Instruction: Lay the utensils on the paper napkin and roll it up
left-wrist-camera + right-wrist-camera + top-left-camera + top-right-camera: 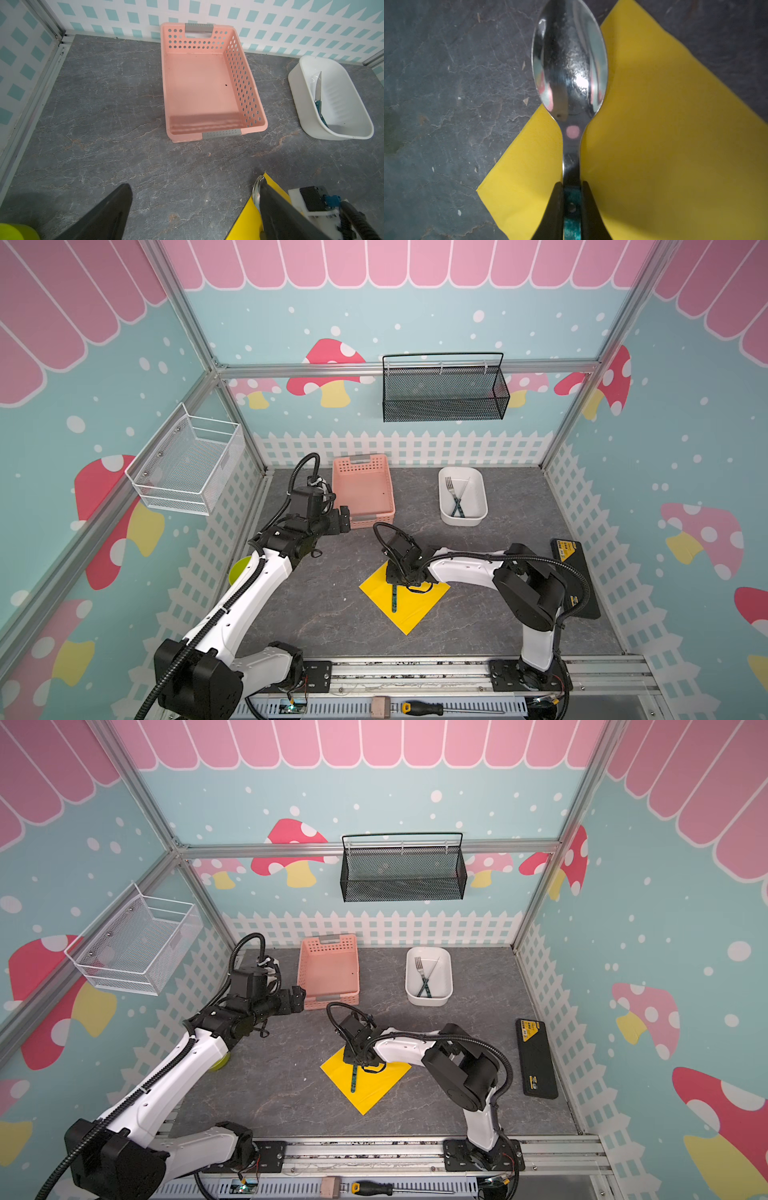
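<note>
The yellow paper napkin point(415, 605) point(374, 1090) point(654, 124) lies as a diamond on the grey table, front centre. My right gripper point(397, 574) point(356, 1057) point(572, 184) is shut on the spoon point(570, 62) at the top of its teal handle point(394, 599) point(354, 1079). The handle runs over the napkin; the spoon's bowl reaches past the napkin's far edge. Fork point(450, 486) point(419, 966) and knife point(465, 487) point(318, 87) lie crossed in a white tub point(463, 520) point(428, 1002). My left gripper point(344, 520) point(297, 999) point(195, 187) hangs open and empty by the pink basket.
The pink basket point(365, 497) point(330, 975) point(199, 87) stands at the back, left of the tub. A lime-green bowl point(239, 570) sits under the left arm. A black case point(575, 578) lies at the right. A screwdriver point(428, 708) rests on the front rail.
</note>
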